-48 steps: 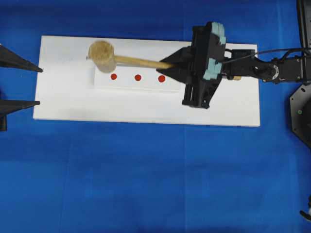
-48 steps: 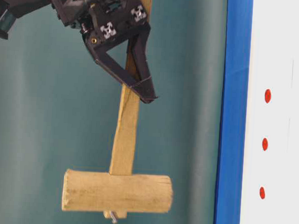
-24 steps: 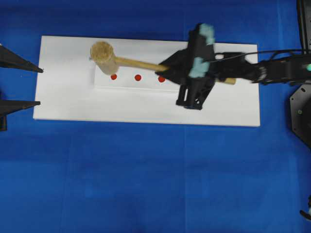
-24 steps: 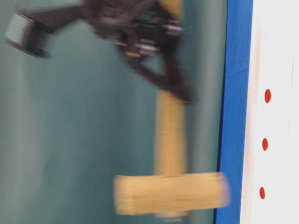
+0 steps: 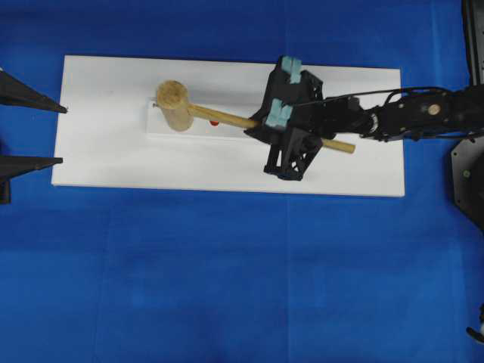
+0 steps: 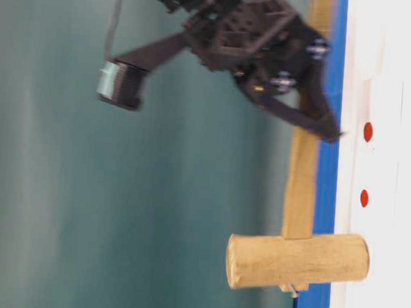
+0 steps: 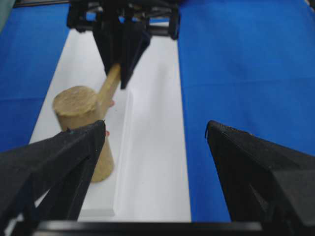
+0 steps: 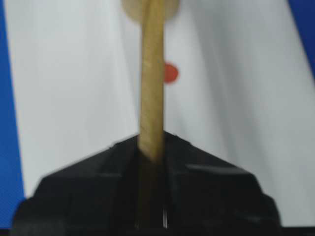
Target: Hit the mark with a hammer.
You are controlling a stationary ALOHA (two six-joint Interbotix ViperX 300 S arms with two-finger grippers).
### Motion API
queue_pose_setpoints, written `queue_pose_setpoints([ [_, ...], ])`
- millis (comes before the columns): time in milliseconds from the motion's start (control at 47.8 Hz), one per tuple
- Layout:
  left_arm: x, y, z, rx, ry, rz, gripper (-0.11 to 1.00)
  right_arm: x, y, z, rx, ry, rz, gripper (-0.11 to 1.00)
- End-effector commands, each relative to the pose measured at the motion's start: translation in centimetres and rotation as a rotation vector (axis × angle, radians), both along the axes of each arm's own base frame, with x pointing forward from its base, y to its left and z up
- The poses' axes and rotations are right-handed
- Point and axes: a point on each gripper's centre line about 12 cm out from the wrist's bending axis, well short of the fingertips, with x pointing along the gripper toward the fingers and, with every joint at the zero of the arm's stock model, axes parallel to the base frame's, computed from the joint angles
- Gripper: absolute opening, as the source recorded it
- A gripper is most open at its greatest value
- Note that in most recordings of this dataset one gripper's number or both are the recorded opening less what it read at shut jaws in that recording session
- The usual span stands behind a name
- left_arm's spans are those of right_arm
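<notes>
Hammer (image 5: 175,106) swung down (right end effector (image 5: 257,125) tilted).

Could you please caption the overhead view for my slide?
Right gripper brings the wooden hammer down onto the white board, covering the leftmost red mark.

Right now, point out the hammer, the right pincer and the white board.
hammer (image 5: 174,104): overhead view, top of the cylindrical head.
right pincer (image 5: 255,128): overhead view, fingertips clamped on the handle.
white board (image 5: 98,155): overhead view, bare surface at its left end.

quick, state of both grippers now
left gripper: open, holding nothing.
right gripper: shut on the hammer, gripping its handle.
</notes>
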Motion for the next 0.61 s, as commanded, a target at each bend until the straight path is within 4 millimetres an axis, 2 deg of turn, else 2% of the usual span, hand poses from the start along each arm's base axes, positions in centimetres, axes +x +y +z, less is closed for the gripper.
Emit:
queue_pose_setpoints([
  [0, 0.2, 0.0, 0.3, -0.003, -0.005, 0.001, 0.81, 0.0, 0.3, 4.1, -0.026, -0.109, 0.01, 0.02],
  [126, 0.2, 0.0, 0.3, -0.003, -0.005, -0.001, 0.81, -1.5, 0.9, 6.7, -0.043, -0.175, 0.026, 0.02],
  [209, 0.2, 0.0, 0.3, -0.003, -0.005, 0.001, 0.81, -2.7, 0.8, 7.4, -0.059, -0.198, 0.008, 0.02],
  [398, 0.2, 0.0, 0.3, -0.003, -0.005, 0.001, 0.81, -5.1, 0.4, 7.8, -0.1, -0.218, -0.046, 0.02],
  [586, 0.2, 0.0, 0.3, -0.001, -0.005, 0.0, 0.81, -5.3, 0.4, 7.8, -0.104, -0.219, -0.049, 0.02],
])
